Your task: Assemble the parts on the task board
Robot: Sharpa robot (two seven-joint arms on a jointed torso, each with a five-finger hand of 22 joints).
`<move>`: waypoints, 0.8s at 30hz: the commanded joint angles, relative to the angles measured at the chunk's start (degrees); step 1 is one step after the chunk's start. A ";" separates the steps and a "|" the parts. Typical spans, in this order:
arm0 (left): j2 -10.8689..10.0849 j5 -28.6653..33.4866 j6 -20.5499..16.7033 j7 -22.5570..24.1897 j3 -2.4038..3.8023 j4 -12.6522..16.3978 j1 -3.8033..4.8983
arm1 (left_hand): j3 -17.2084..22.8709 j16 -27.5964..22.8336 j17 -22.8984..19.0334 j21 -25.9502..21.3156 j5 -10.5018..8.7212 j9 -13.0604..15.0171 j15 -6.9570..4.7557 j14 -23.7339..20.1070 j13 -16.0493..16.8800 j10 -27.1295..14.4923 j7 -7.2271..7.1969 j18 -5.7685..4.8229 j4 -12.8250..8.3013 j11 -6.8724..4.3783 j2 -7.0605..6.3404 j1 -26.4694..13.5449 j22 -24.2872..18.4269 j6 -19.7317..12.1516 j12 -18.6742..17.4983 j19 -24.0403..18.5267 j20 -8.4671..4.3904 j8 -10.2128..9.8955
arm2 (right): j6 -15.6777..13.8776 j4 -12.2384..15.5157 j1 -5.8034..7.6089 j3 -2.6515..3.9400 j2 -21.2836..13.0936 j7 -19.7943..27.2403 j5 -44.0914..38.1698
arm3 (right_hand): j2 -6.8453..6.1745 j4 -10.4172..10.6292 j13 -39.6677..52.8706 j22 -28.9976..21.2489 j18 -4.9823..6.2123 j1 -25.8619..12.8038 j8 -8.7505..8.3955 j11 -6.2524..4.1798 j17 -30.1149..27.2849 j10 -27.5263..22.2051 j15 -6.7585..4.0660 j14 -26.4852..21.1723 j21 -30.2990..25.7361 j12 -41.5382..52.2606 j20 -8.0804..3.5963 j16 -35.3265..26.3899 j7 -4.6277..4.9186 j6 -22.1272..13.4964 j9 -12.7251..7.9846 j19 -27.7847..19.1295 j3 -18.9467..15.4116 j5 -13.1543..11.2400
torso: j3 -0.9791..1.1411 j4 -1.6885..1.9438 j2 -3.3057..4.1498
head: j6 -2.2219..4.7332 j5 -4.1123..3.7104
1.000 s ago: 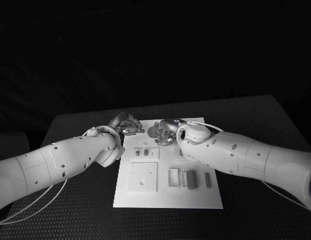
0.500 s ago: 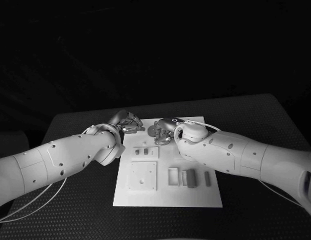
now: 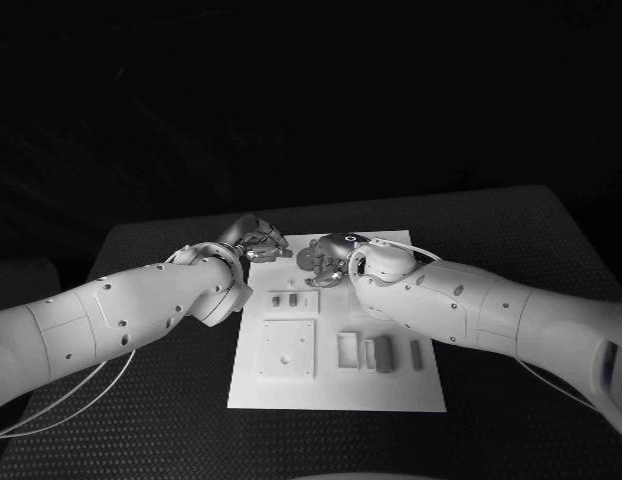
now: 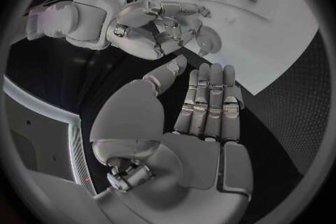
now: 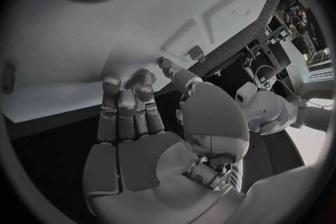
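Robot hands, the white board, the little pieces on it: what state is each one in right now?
Left robot hand: open, fingers straight and side by side, holding nothing.
Right robot hand: open, fingers extended over the board, holding nothing.
White board: lying flat on the black table.
Small pieces: resting on the board, apart from both hands.

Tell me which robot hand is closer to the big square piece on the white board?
Right, though only slightly. The left hand hovers by the task board's far left corner, up from the square piece. The right hand hovers over the far end, further right.
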 commanded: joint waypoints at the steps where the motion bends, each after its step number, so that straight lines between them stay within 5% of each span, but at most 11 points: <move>1: 0.04 0.45 -0.32 0.85 0.04 0.25 0.15 | -0.10 -0.27 0.06 -0.16 -0.17 -0.08 0.15 0.27 -0.09 0.37 0.14 -0.07 0.36 -0.04 0.10 -0.52 -0.07 -0.12 -0.37 0.30 -0.12 -0.20 | 0.63 -0.06 -0.05 -0.05 0.13 -0.01 -0.66 | 1.27 -0.65 0.03 0.79 -0.03 0.51 -0.27 0.02 0.00 -0.46 -0.16 -0.24 0.01 0.01 -0.34 0.24 0.77 0.42 -0.01 0.04 0.38 -0.16 | 0.00 -0.05 -0.03 | -0.13 0.06; 8: -0.03 0.49 -0.26 0.82 0.04 0.32 0.16 | -0.09 -0.28 0.07 -0.16 -0.16 -0.09 0.14 0.27 -0.10 0.38 0.14 -0.06 0.36 -0.04 0.10 -0.51 -0.09 -0.13 -0.38 0.30 -0.13 -0.19 | 1.39 -0.04 -0.06 -0.23 0.20 0.16 -1.11 | 3.67 -4.95 0.10 0.86 -0.03 2.39 -0.21 -0.07 0.02 -0.55 -0.18 -0.35 0.10 0.09 -0.23 0.28 0.66 0.88 0.14 -0.20 0.52 -0.11 | 0.02 -0.08 -0.04 | -0.23 0.09; 24: 0.07 0.59 -0.25 0.74 0.03 0.24 0.16 | -0.04 -0.30 0.09 -0.16 -0.14 -0.12 0.14 0.26 -0.12 0.39 0.14 -0.05 0.36 -0.04 0.16 -0.44 -0.12 -0.15 -0.40 0.29 -0.14 -0.16 | 0.02 1.51 -0.11 -0.39 0.07 0.83 -1.08 | 3.05 -6.67 0.07 0.83 -0.03 2.85 -0.29 -0.05 -0.02 -0.55 -0.19 -0.40 0.08 0.06 -0.08 0.21 0.67 0.92 0.17 -0.26 0.41 -0.14 | 0.02 -0.10 -0.07 | -0.30 0.15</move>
